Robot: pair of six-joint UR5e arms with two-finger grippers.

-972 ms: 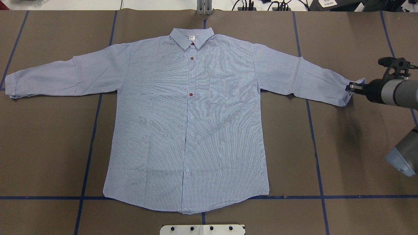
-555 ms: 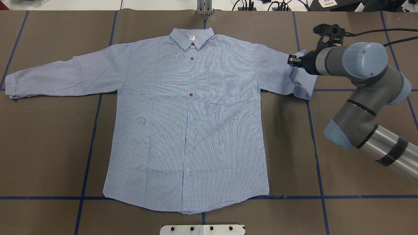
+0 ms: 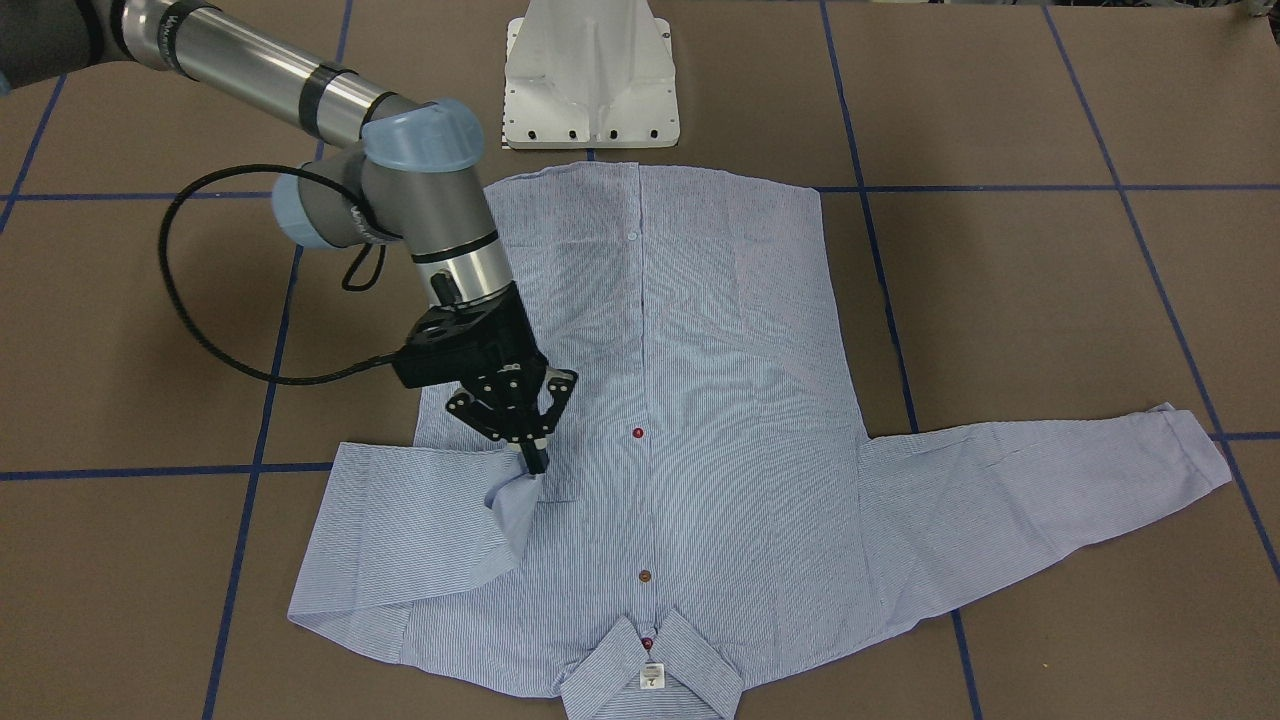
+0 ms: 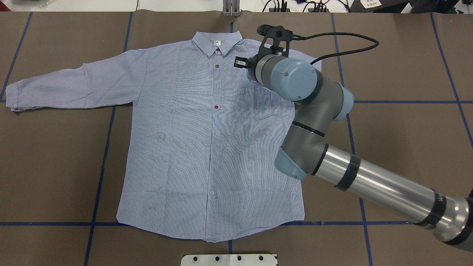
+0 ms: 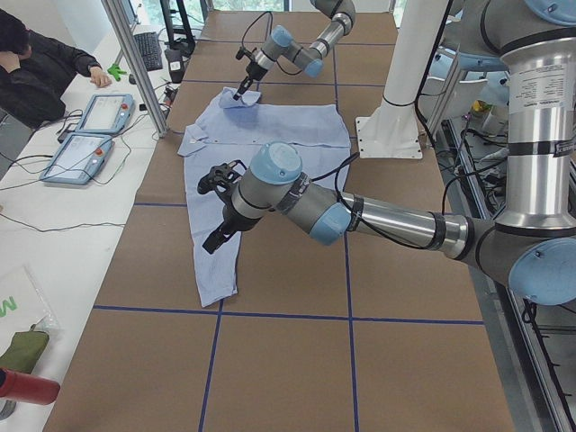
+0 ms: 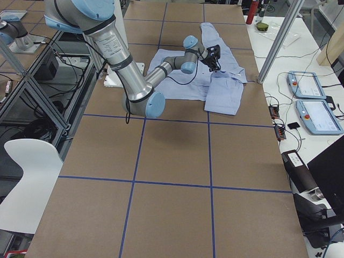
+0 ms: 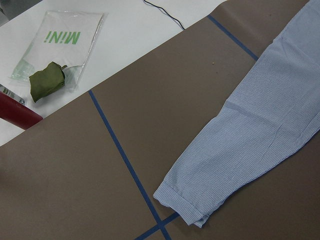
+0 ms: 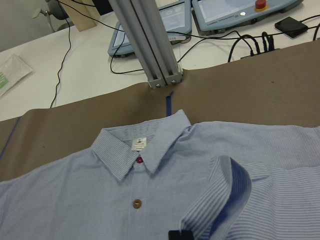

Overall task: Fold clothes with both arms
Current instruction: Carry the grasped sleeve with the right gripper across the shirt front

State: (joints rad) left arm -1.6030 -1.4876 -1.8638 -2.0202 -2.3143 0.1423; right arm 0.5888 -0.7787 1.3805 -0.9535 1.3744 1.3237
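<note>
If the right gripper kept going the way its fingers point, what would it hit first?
Most likely the shirt's front panel: the right gripper, shut on the sleeve cuff, points down at the fabric beneath. The remaining gap is unclear.

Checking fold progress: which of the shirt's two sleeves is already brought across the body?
The sleeve gripped by the right end effector, doubled over the shirt front; the other sleeve lies outstretched.

The right arm [image 3: 440,215] with its fingers [image 3: 537,456] tight on the cuff [image 3: 512,492] of the shirt [image 3: 740,400], sleeve [image 3: 400,520] across the chest
</note>
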